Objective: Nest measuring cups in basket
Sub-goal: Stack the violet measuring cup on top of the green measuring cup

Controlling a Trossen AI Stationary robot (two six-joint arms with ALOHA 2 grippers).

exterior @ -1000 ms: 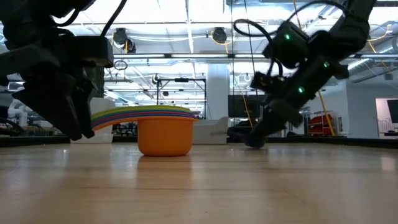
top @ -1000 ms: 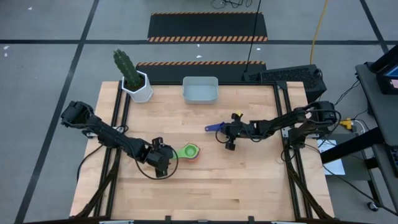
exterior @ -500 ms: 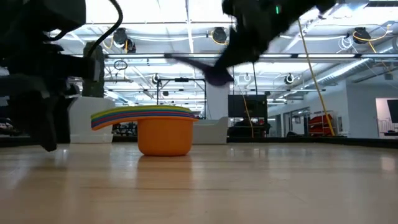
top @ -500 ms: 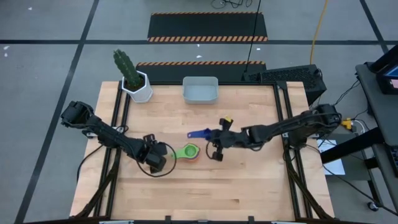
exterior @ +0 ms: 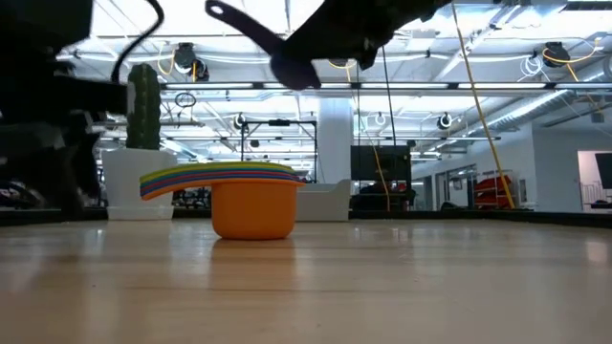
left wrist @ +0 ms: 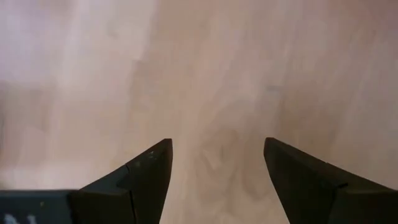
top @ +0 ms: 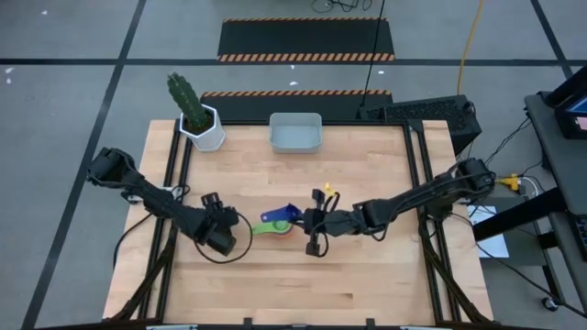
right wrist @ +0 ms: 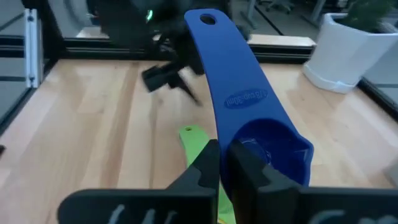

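A dark blue measuring cup (top: 280,215) hangs in my shut right gripper (top: 304,220) just above a nested stack of measuring cups (exterior: 251,196) that stands mid-table on its orange bottom cup. The stack's green handle (right wrist: 193,140) shows below the blue cup. My left gripper (top: 233,236) stands open to the left of the stack, tipped down over bare wood (left wrist: 217,112), touching nothing. The pale grey-blue basket (top: 296,116) sits at the table's far edge. My right gripper pinches the blue cup's bowl wall (right wrist: 227,149) on one side, one finger (right wrist: 208,165) outside the bowl and the other at its inner side. The fingers come nearly level from the table's right. The cup is lifted clear, its handle (right wrist: 224,56) pointing away from the gripper and upward.
A white hexagonal pot with a cactus (top: 202,124) stands at the far left corner, beside the basket. Black frame rails (top: 417,174) run along the table's left and right sides. Bare wood lies across the near half of the table.
My right gripper has carried the blue cup up off the table and toward the left and near edges, to just above the stack. My left gripper has drawn back a little from the stack toward the left edge and tipped further down, still open.
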